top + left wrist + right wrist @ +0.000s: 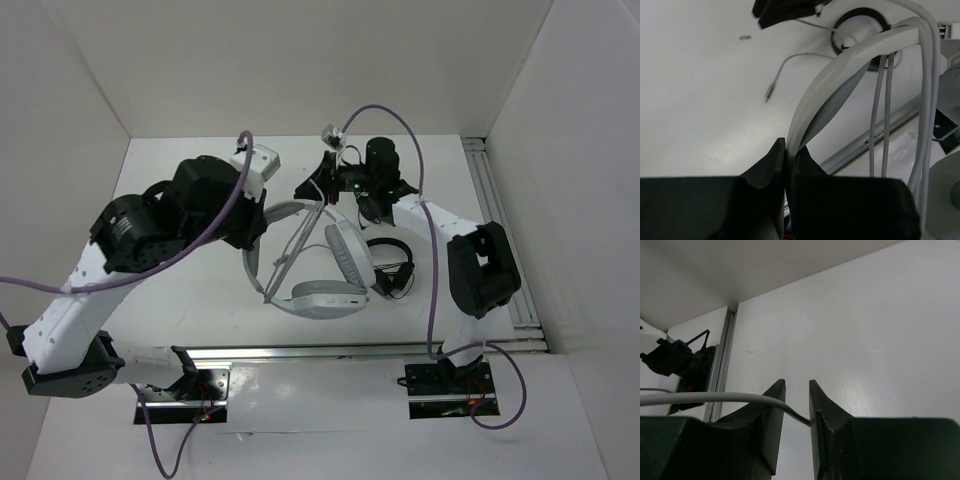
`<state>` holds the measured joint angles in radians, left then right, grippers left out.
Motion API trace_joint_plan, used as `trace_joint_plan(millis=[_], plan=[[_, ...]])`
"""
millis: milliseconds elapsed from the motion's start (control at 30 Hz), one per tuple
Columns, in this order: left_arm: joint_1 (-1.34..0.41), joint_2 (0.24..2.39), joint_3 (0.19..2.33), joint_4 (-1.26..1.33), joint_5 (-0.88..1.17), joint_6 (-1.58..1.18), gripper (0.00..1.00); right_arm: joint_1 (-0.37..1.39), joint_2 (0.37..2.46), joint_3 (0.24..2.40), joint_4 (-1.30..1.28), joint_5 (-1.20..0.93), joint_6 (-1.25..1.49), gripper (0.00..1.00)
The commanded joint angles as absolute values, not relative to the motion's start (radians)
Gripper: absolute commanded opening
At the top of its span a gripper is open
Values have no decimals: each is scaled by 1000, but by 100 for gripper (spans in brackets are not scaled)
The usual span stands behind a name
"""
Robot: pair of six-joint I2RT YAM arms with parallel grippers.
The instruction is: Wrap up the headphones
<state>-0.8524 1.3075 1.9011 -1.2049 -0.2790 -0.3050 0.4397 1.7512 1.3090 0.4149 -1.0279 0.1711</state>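
Headphones (325, 295) mid-worktop (200, 290), headband (830, 85) pinched in the clamped left end effector (789, 150). Probably light, stiff at the band (the sound hold). Thin cable (715, 398) limp, loose between the parted right end effector (797, 390) jaws. Black headset (395, 265) just beside, toward the right edge.

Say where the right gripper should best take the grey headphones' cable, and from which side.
Probably the straight run of cable entering the right gripper, jaws closing on it from both sides. It is thin, curving slackly down across the open gap, and the left gripper clamps the headband.
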Motion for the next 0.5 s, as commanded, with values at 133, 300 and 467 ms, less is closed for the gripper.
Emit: trace_joint_plan(millis=[133, 300, 467], plan=[[-879, 1241, 2091, -1126, -260, -371, 0, 546, 1905, 1161, 901, -946, 423, 33], [-879, 1250, 2154, -1077, -389, -410, 0, 597, 2034, 1129, 1110, -928, 581, 28], [-766, 1310, 2224, -1026, -526, -456, 0, 672, 2074, 1051, 1193, -904, 591, 25]])
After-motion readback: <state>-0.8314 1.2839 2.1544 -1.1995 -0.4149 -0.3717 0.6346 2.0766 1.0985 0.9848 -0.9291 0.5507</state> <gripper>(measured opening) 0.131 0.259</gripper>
